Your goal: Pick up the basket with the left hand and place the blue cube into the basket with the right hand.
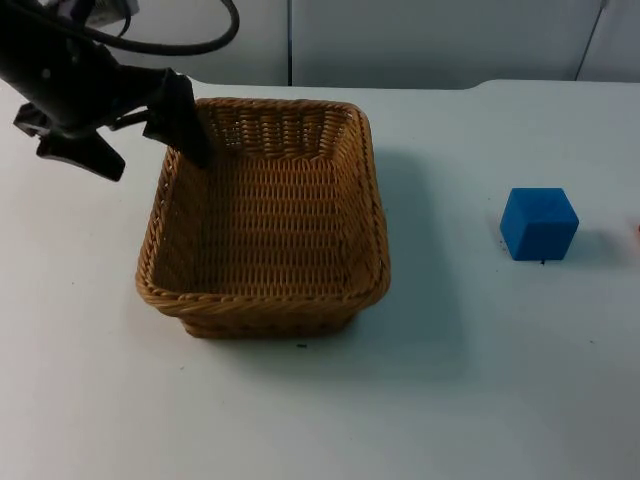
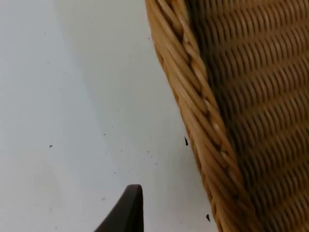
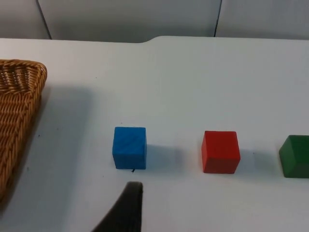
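A square, light-brown woven wicker basket (image 1: 268, 220) sits on the white worktop (image 1: 480, 400), its far left corner straddled by the left pincer (image 1: 150, 145): one black finger (image 1: 188, 125) reaches down inside the basket wall and the other (image 1: 85, 152) hangs outside it, so the fingers stand apart around the rim with nothing clamped yet. The left wrist view has the braided rim (image 2: 193, 121) running just beside a dark fingertip (image 2: 126, 208). The small blue cube (image 1: 539, 223) rests on the worktop well to the right of the basket, apart from it. From the right wrist view, the blue cube (image 3: 129, 147) lies in a row with a red cube (image 3: 220, 152) and a green cube (image 3: 295, 156); whether the right pincer's fingers are apart or together cannot be told.
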